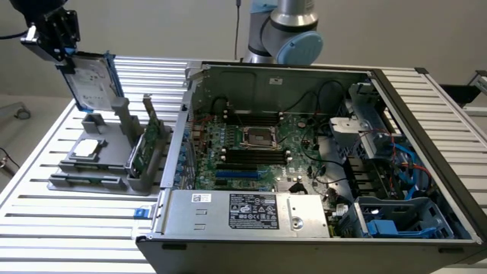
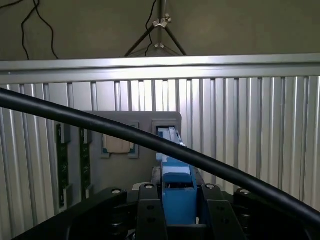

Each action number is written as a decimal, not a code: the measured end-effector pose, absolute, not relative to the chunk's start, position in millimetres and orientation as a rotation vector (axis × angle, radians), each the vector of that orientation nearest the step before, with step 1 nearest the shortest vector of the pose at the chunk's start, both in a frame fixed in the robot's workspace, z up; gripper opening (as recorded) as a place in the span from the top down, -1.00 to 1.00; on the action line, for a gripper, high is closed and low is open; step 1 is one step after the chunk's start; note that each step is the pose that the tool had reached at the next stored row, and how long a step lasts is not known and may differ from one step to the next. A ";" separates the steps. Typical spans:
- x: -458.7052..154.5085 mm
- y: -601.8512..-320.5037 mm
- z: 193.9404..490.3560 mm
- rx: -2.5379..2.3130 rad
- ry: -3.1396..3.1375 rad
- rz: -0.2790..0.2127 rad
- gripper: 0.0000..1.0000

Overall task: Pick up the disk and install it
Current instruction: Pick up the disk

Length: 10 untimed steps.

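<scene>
The disk (image 1: pixel 93 81), a silver-grey drive with a blue bracket around its edges, hangs upright in the air at the exterior view's far left, above the grey holder (image 1: pixel 106 171). My gripper (image 1: pixel 67 60) is shut on its upper corner. In the wrist view the disk's blue bracket (image 2: pixel 177 192) stands edge-on between my two black fingers (image 2: pixel 150 217), with the gripper (image 2: pixel 179 212) shut on it. The holder's empty slot (image 2: pixel 167 131) lies beyond the disk.
The open computer case (image 1: pixel 190 103) with its motherboard fills the exterior view's middle and right; blue drive bays (image 1: pixel 403 220) sit at its near right corner. A green circuit card (image 1: pixel 148 142) and a small square chip (image 1: pixel 85 148) rest in the holder. A black cable (image 2: pixel 100 125) crosses the wrist view.
</scene>
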State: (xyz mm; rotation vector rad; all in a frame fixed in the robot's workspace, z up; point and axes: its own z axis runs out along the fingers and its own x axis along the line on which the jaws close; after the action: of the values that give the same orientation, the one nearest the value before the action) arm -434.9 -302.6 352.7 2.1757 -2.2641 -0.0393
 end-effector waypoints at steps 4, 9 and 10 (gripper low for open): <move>-434.6 -302.7 370.7 2.176 -2.264 -0.039 0.35; -429.7 -302.7 393.6 2.176 -2.264 -0.040 0.35; -427.5 -302.6 398.0 2.175 -2.264 -0.040 0.35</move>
State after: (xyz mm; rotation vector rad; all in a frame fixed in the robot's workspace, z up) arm -427.5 -302.6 398.0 2.1754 -2.2635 -0.0402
